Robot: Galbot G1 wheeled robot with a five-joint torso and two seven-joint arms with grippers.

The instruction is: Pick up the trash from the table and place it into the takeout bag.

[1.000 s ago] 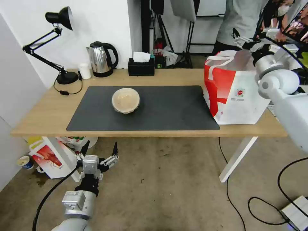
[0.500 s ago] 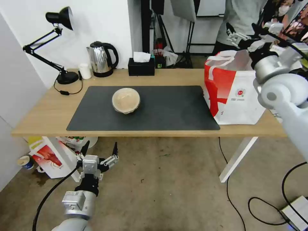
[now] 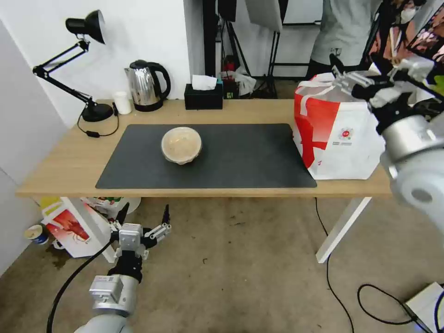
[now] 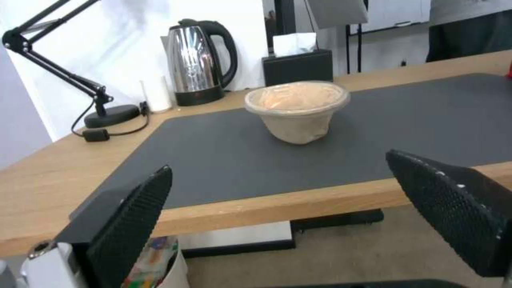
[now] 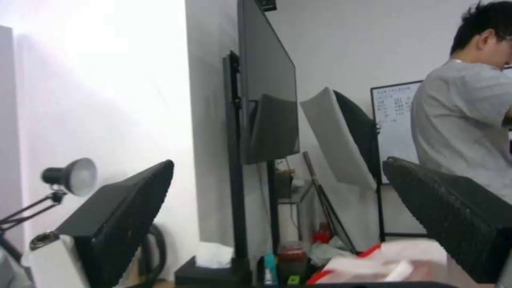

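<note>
One piece of trash, a beige clear-lidded bowl [image 3: 181,145], stands upright on the dark grey mat [image 3: 240,157] of the light-wood table [image 3: 64,166]. The white takeout bag [image 3: 340,134] with its red side panel stands at the table's right end. Just above the bag's open top hovers my right gripper [image 3: 346,75], open and holding nothing. In the right wrist view its fingers [image 5: 123,208] spread wide over the bag's rim [image 5: 384,262]. My left gripper [image 3: 144,212] is held open in front of the table's front edge, a little above the table top, left of the bowl. The left wrist view looks over the edge at the bowl [image 4: 297,108].
Along the back edge stand a black desk lamp [image 3: 95,111], a steel kettle [image 3: 145,88], a small white cup [image 3: 122,102] and a black tissue box [image 3: 203,95]. A smaller red-and-white bag [image 3: 69,229] sits on the floor under the left end. Cables [image 3: 379,296] lie at the right.
My right arm has swung back toward me, and its open gripper has risen a little over the bag's mouth. The left arm and the bowl have not moved.
</note>
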